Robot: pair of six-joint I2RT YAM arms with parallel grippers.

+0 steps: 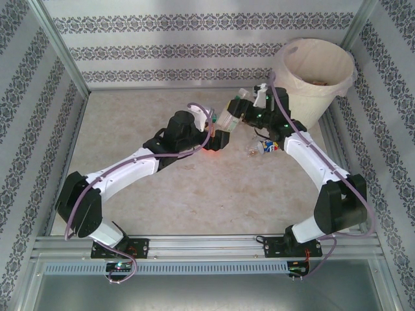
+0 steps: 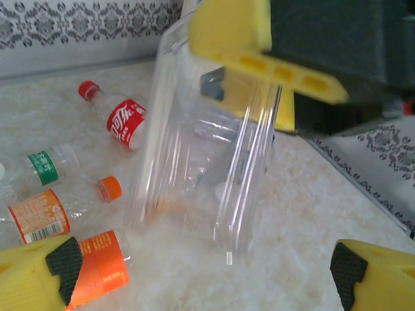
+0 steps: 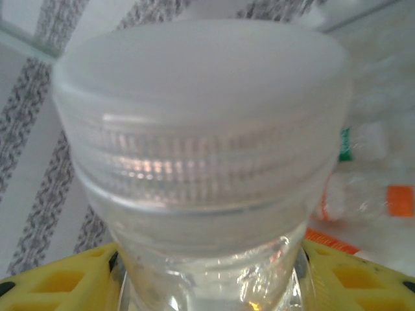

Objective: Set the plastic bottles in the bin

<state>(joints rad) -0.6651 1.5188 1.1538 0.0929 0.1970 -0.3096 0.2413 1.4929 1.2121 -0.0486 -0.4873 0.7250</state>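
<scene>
right gripper (image 3: 207, 288): we are pinching the clear bottle (image 2: 207, 162) by its neck, a yellow finger (image 3: 58, 285) pressing on each side just below the white cap (image 3: 201, 71).
left gripper (image 2: 204, 272): we are holding the jaws spread wide, the clear bottle's body hanging just ahead of them, clear of both pads.
loose bottles: a red-capped bottle (image 2: 120, 116), green-labelled bottle (image 2: 48, 165), orange-capped bottle (image 2: 58, 210) and orange-labelled bottle (image 2: 97, 269) are lying on the table (image 2: 311, 214), below the left jaws.
bin (image 1: 318, 103): it is standing beyond the right jaws, apart from the pinched bottle.

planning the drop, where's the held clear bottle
Top view: the clear bottle sits in the right gripper at the far middle of the table, just left of the bin, with the left gripper beside it.
</scene>
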